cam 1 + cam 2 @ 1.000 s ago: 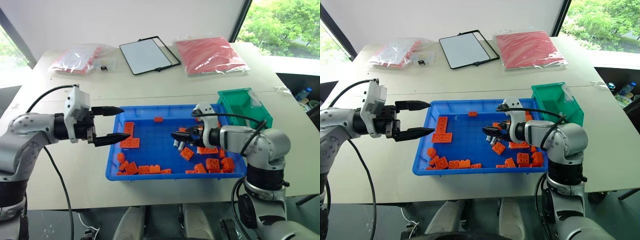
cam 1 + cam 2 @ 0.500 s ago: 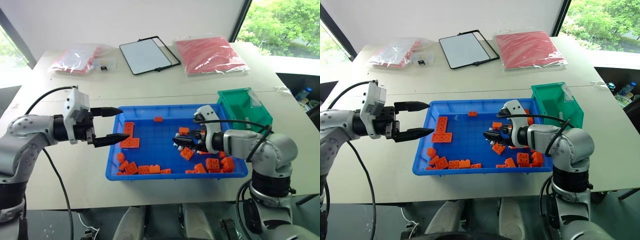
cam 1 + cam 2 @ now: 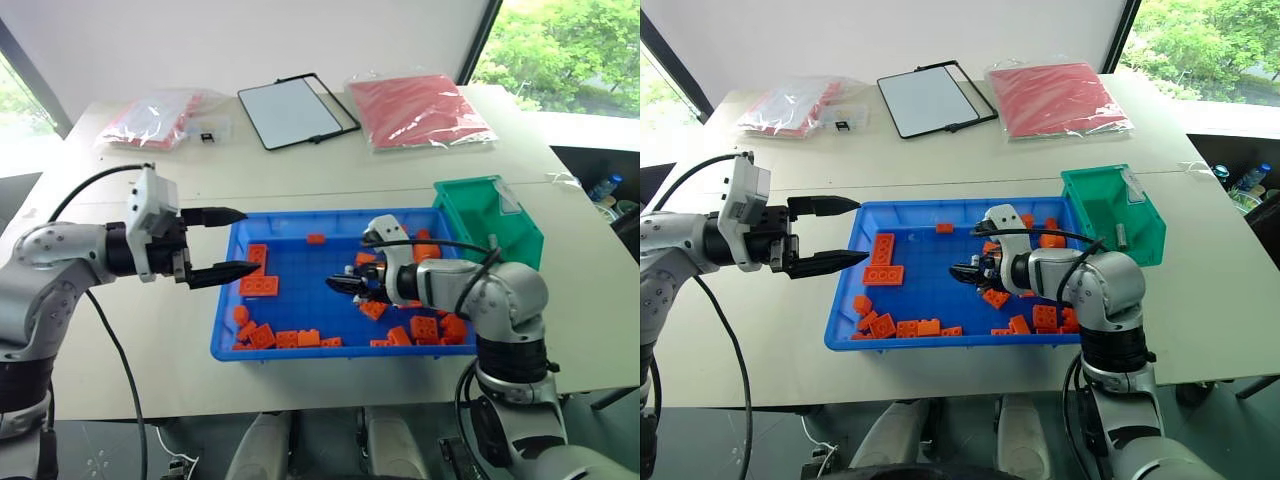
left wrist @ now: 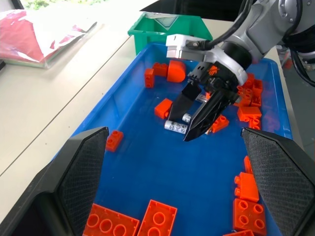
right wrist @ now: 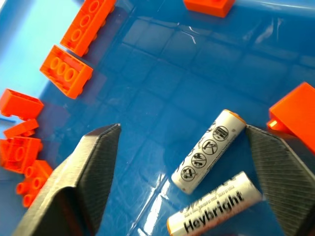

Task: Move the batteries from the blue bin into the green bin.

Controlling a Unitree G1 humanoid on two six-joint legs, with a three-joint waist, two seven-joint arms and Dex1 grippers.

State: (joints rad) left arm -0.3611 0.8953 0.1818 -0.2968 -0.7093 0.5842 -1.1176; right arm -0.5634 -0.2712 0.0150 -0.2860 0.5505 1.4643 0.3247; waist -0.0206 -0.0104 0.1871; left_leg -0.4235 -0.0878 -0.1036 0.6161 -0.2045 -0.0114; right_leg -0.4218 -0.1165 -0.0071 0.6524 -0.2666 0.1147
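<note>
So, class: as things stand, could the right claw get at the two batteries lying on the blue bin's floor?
Probably yes. The right claw hangs over the batteries in the blue bin with its fingers apart on either side. Nothing lies across them; an orange brick sits close beside.

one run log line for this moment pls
right gripper: open, low in blue bin, around two batteries | left gripper: open, at bin's left rim | green bin: one battery inside
</note>
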